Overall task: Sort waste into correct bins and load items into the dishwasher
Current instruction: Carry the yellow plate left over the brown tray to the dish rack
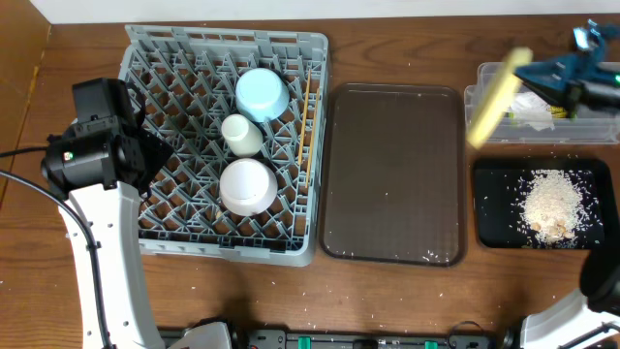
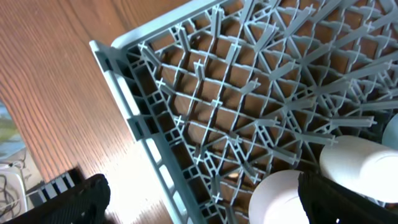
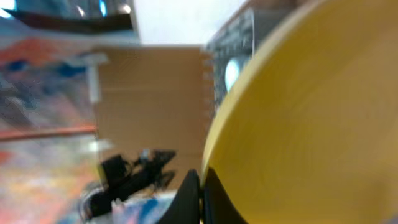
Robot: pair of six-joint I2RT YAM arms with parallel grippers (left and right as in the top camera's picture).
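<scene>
The grey dishwasher rack (image 1: 174, 218) holds a light blue bowl (image 1: 262, 94), a small white cup (image 1: 241, 134), a pinkish-white bowl (image 1: 247, 186) and wooden chopsticks (image 1: 306, 121). My right gripper (image 1: 531, 70) is shut on the rim of the yellow plate (image 1: 497, 97), which hangs tilted on edge in front of the clear tub (image 1: 484, 76). In the right wrist view the plate (image 3: 298, 124) fills the right half of the frame, pinched at the gripper (image 3: 200, 199). My left gripper (image 2: 199, 205) is open over the rack's edge (image 2: 149, 143), beside a white bowl (image 2: 277, 199).
The crumpled wrapper (image 1: 531, 109) lies in the clear tub. The black tray (image 1: 489, 208) holds a heap of rice crumbs (image 1: 554, 206). A dark brown serving tray (image 1: 392, 174) lies between the rack and the bins. The left arm's forearm (image 1: 97, 145) stands beside the rack.
</scene>
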